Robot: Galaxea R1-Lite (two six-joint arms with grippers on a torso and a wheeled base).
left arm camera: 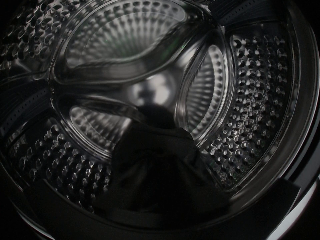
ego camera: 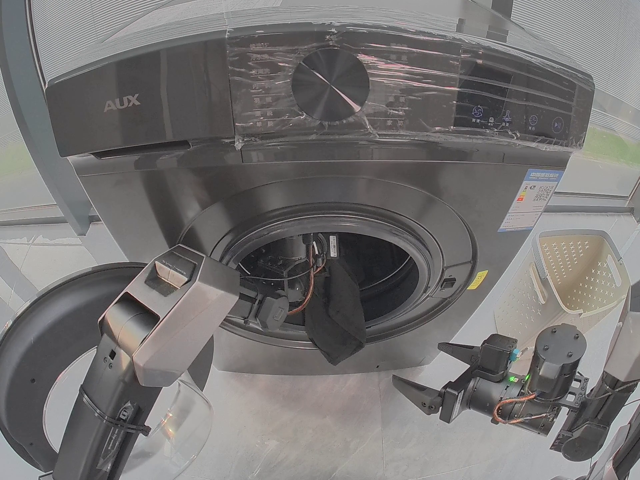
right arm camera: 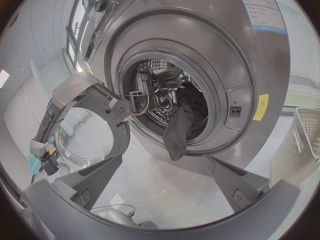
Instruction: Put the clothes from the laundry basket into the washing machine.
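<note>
Near right, the right arm (ego camera: pixel 507 388) is hovering with jaws apart and empty, the left arm (ego camera: pixel 167 315) is sitting inside the washing machine (ego camera: pixel 167 188) mouth mid-loading — whether its jaws are apart I cannot tell — and the dark garment (ego camera: pixel 337 315) is hanging half out over the rim, likely needing pushing fully in.

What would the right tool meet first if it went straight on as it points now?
The right tool would probably meet the black garment hanging over the washing machine rim, though depth is unclear.
</note>
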